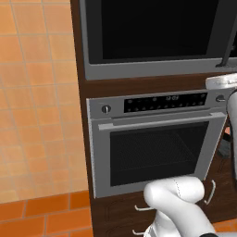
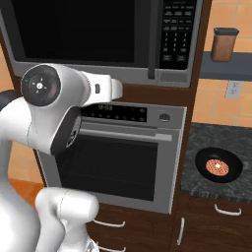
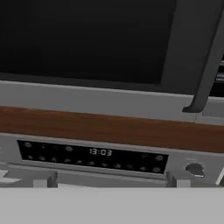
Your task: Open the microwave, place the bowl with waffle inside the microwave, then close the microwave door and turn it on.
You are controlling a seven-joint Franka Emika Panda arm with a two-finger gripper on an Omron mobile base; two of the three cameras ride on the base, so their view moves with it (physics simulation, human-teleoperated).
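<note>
The gripper's tips are not clearly made out in the hand view — whether the fingers are spread or pressed together can't be told. The hand is aimed at the cabinet front, level w/ the wood strip between the two appliances, presumably so the dark vertical handle [image 3: 209, 61] can be reached next.

Above, the microwave [image 2: 98, 34] is seen w/ its door [image 1: 157, 28] shut, keypad [image 2: 177, 29] to the handle's right. Below sits the oven [image 2: 118, 162], its clock strip [image 3: 94, 155] lit.

To the right, on a dark speckled counter [image 2: 202, 142], the bowl [image 2: 219, 165] is resting w/ the waffle [image 2: 217, 167] inside — well apart from the arm, untouched. A brown jar [image 2: 224, 44] is kept on a shelf above it.

The door-opening step is judged not yet done.
</note>
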